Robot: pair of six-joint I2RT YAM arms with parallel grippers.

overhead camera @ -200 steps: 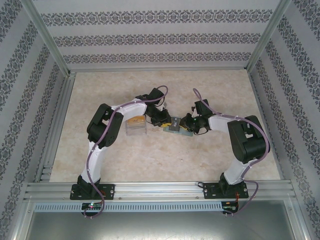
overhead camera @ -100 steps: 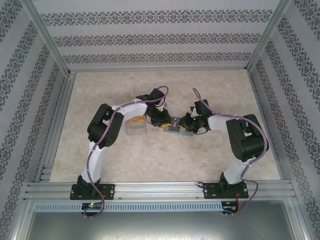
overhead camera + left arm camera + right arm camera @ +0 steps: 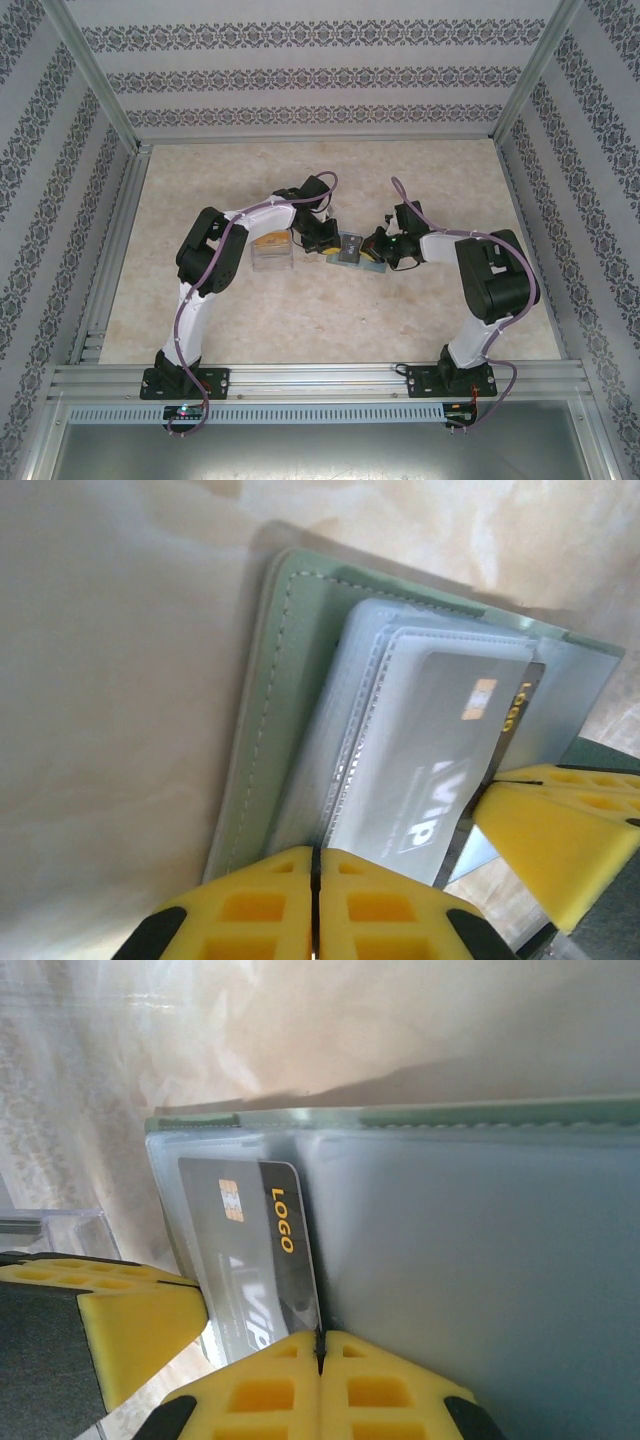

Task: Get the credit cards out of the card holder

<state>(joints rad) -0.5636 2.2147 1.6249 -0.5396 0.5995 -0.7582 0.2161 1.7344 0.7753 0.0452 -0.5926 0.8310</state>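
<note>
The grey-green card holder [image 3: 351,251] lies open mid-table between both grippers. In the left wrist view its stitched panel [image 3: 280,680] carries clear sleeves, and a dark credit card [image 3: 450,750] with a chip and orange "LOGO" sits in one. My left gripper [image 3: 315,865] is shut on the near edge of the holder's sleeves. My right gripper [image 3: 320,1345] is shut on the long edge of the card [image 3: 250,1250], beside the holder's other panel [image 3: 480,1260]. From above, the left gripper [image 3: 328,243] and right gripper [image 3: 376,252] flank the holder.
A clear plastic box [image 3: 270,252] with an orange card inside stands just left of the left gripper, and its corner [image 3: 60,1225] appears in the right wrist view. Patterned walls and metal rails enclose the beige tabletop [image 3: 300,320].
The right wrist has shifted slightly to the right. The holder and the left gripper stay where they were.
</note>
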